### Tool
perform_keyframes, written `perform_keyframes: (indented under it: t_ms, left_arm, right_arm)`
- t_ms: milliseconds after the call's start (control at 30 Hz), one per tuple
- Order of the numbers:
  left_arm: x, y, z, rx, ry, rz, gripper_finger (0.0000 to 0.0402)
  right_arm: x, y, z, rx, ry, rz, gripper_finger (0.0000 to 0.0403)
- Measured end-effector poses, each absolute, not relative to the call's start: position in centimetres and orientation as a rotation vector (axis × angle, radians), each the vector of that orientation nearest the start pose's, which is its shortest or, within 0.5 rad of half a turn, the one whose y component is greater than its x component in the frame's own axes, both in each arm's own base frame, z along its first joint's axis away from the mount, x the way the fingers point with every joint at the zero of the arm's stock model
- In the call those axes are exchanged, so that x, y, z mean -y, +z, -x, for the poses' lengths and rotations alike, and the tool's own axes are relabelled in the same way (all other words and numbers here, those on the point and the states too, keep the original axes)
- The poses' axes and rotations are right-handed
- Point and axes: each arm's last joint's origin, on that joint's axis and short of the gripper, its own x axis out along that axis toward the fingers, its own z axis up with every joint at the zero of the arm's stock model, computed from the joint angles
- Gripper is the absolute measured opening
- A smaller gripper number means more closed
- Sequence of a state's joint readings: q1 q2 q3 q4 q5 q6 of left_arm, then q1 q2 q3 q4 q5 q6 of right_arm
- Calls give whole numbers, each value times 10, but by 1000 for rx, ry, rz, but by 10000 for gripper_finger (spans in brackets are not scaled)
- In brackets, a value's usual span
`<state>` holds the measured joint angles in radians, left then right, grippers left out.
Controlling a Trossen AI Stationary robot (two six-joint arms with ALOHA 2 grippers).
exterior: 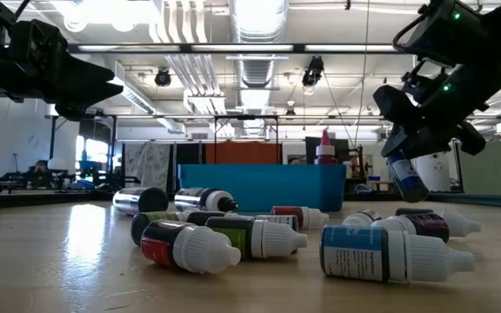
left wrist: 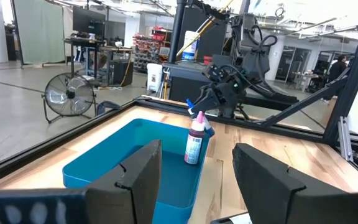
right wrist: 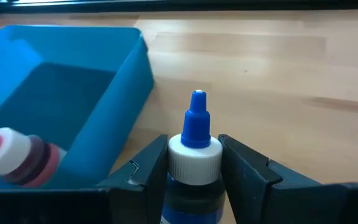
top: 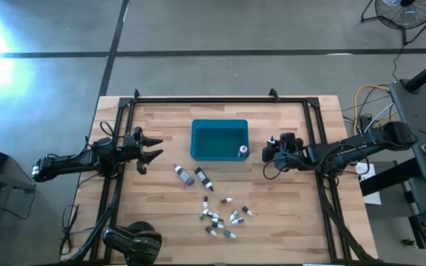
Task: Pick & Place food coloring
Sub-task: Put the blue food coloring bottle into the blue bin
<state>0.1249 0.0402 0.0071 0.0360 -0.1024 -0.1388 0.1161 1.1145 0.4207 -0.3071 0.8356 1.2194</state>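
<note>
Several tiny food coloring bottles (top: 220,214) lie on their sides on the wooden table in front of the teal bin (top: 205,137). Two longer ones (top: 183,175) lie nearer the bin. One red-capped bottle (left wrist: 194,140) stands upright in the bin's right near corner (top: 242,151). My right gripper (top: 272,151) hovers just right of the bin, shut on a blue-tipped bottle (right wrist: 196,134). My left gripper (top: 156,146) waits open, left of the bin, above the table (left wrist: 197,165). My right gripper pinches the blue-tipped bottle between its two fingers (right wrist: 241,165), at the white cap collar (right wrist: 194,155) and the body below it. The bottle hangs across the fingers, its blue tip pointing up. It is lifted clear of the table, tilted (exterior: 404,174).
The black frame rails (top: 220,100) run around the table's far, left and right sides. Cables and equipment (top: 376,103) sit beyond the right edge. Bare wood lies to the right of the bottle cluster (top: 287,214) and to the left of it (top: 154,199).
</note>
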Motion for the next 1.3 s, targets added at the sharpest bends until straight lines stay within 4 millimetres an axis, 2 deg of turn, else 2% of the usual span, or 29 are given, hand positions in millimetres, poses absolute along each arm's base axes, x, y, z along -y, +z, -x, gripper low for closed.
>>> perform_keyframes:
  t_ms: [233, 533, 833, 1033, 1167, 1300]
  left_arm:
    - [-15, 166, -98, 19, 226, 138, 176]
    - [-15, 166, -98, 19, 227, 138, 176]
    - [-15, 166, -98, 19, 227, 138, 176]
    - [-15, 166, -98, 19, 227, 138, 176]
    - [-15, 166, -98, 19, 227, 138, 176]
    - [-15, 166, -98, 19, 227, 138, 176]
  right_arm:
    - [-5, 162, -181, -332, -1056, -607, 116]
    - [-5, 158, -179, -358, -1046, -637, 176]
    - [-6, 156, -178, -420, -1011, -678, 180]
    - [18, 151, -179, -616, -981, -941, 192]
    - [43, 161, -182, -573, -1032, -1032, 205]
    - [68, 170, -186, -609, -989, -1062, 214]
